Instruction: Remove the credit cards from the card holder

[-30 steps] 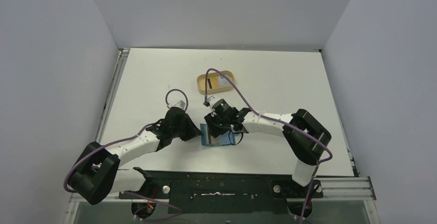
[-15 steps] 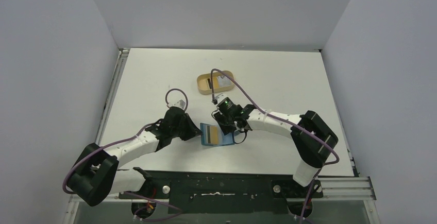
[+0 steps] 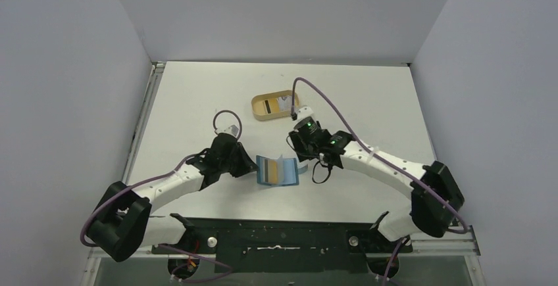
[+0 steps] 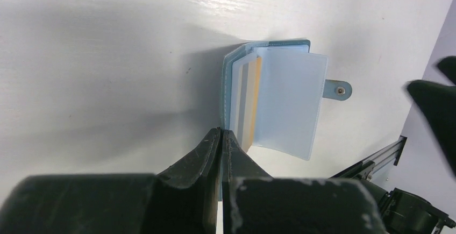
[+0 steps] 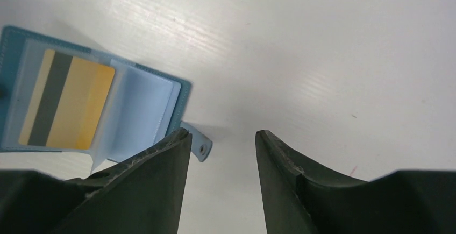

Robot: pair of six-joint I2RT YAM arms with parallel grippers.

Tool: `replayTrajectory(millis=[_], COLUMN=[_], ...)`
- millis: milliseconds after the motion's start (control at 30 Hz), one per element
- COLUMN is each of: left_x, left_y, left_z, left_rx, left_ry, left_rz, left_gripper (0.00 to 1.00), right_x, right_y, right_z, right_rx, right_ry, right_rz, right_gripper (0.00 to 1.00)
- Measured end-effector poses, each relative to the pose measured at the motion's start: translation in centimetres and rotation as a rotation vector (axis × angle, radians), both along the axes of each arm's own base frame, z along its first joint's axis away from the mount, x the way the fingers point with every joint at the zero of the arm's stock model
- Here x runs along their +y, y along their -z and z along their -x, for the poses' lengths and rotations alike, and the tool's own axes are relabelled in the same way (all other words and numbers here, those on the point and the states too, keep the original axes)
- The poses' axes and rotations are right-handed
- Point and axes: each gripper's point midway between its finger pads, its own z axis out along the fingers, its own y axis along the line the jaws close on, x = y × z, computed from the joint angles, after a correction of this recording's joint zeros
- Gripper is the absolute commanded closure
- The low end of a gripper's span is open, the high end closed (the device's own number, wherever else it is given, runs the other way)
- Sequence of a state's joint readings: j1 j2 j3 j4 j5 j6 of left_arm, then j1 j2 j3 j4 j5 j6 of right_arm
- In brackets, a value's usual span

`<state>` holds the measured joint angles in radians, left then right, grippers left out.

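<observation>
The teal card holder (image 3: 277, 171) lies open on the white table, its pale blue pocket leaves fanned up. One of the credit cards (image 5: 70, 102), yellow with a grey stripe, sits in a left pocket and also shows edge-on as the same card (image 4: 248, 99) in the left wrist view. My left gripper (image 3: 254, 169) is shut on the holder's left cover edge (image 4: 222, 121). My right gripper (image 5: 222, 133) hangs open and empty just right of the holder, its left finger next to the snap tab (image 5: 201, 149). In the top view the right gripper (image 3: 299, 158) sits at the holder's far right corner.
A tan oval tray (image 3: 258, 110) stands farther back on the table with a pale card (image 3: 281, 105) with a dark stripe inside it. Purple cables loop above both wrists. The black rail (image 3: 283, 233) runs along the near table edge.
My right gripper has drawn back from over the card holder toward the far right and opened slightly. The holder now lies uncovered with its leaves spread. The left gripper has kept its hold.
</observation>
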<state>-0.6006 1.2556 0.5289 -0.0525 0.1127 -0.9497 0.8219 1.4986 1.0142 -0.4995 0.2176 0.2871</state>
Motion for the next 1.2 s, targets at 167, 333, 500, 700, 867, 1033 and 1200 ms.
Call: replayTrajectory(millis=[167,333,500,700,867,1033,1200], left_x=[0.1,0.3,0.7,0.8,0.6,0.6,0.5], left_y=[0.7,2.0,3.3,4.3,4.4,4.4,4.4], left_z=[0.1,0.2,0.5,0.5,0.3,0.2,0.1], left_rx=[0.015,0.042,0.054,0.064,0.054,0.043,0.037], left_ry=[0.003,0.002,-0.005,-0.015,-0.022,-0.025,-0.027], left_rz=[-0.016,-0.04,-0.057,-0.062,-0.05,-0.038,-0.032], left_gripper=[1.0,1.0,1.0,1.0,1.0,1.0,1.0], right_x=[-0.9,5.0,10.1,13.0,12.5,10.3,8.4], right_y=[-5.4,-6.7,-4.5,-3.4,-0.2,3.3,4.2], right_z=[-0.9,-0.1,2.8,4.1,4.9,5.9,5.6], right_rx=[-0.126,-0.027,0.163,0.287,0.36,0.403,0.368], right_ry=[0.036,-0.138,-0.275,-0.308,-0.242,-0.149,-0.08], right_rz=[-0.179,-0.459,-0.659,-0.808,-0.826,-0.774,-0.728], right_gripper=[0.5,0.5,0.5,0.5,0.51,0.51,0.51])
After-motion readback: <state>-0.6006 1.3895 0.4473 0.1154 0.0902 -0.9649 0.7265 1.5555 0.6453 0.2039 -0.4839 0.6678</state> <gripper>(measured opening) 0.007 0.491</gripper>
